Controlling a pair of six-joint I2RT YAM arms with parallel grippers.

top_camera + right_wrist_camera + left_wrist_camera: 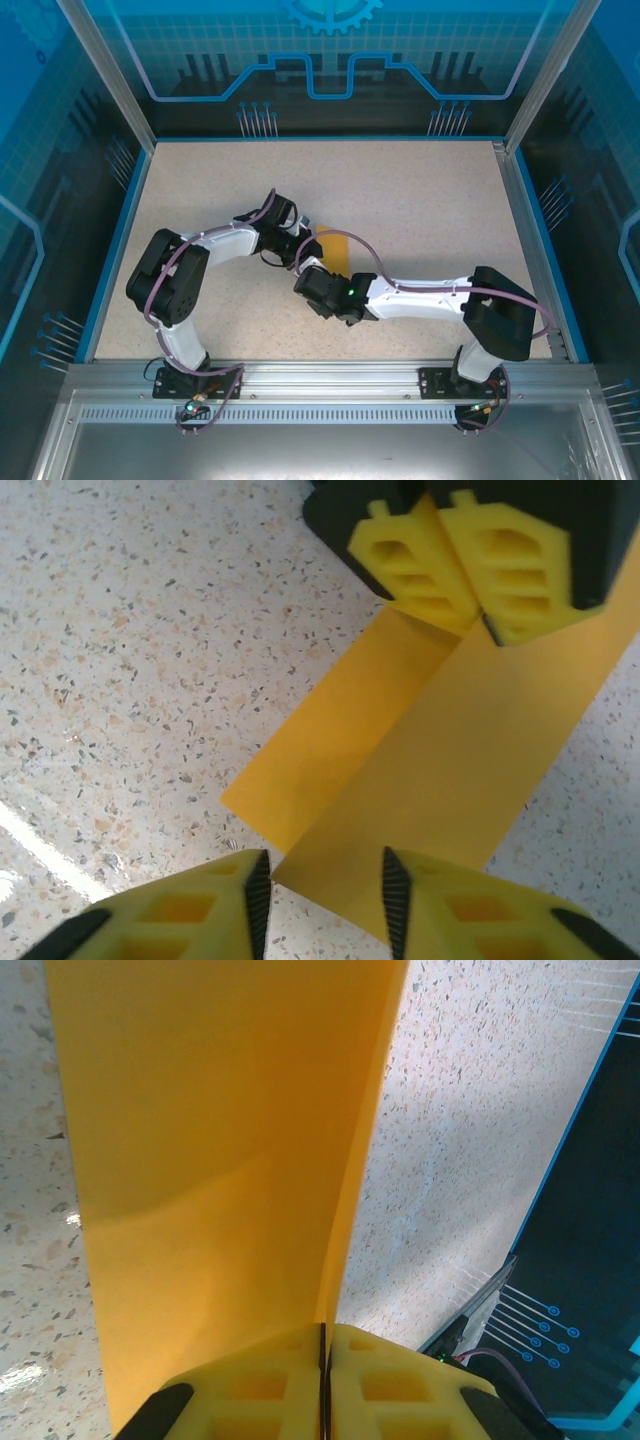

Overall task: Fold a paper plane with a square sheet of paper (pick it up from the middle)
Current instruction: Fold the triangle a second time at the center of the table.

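Left wrist camera puts you right over the left gripper (pixel 322 1340): its jaws are clenched flat together on one end of the square sheet of paper (pixel 200 1160), which they grip at its edge. From that pinch the bright orange sheet runs away from you as a broad, smooth panel with a soft shadowed bend across its lower part, and its right side turns up into a thin edge, so it reads as a creased shape and not a flat square. You see the speckled table (pixel 470 1160) on both sides of it, and the table's blue-rimmed edge at the far right. Right wrist camera shows you the right gripper (pixel 325 880) with its jaws closing, still apart at the bottom of the picture. The near corner of the paper, where the upper layer's free edge ends, lies in the gap between them, and you cannot tell whether it touches either jaw. The sheet here is two long orange layers, the upper one's free edge lying over the lower one and running up to the left gripper's pinch at the top. Top external camera places the paper near the middle of the table, well apart from every edge, with both arms reaching in and the two grippers close together at its left side.
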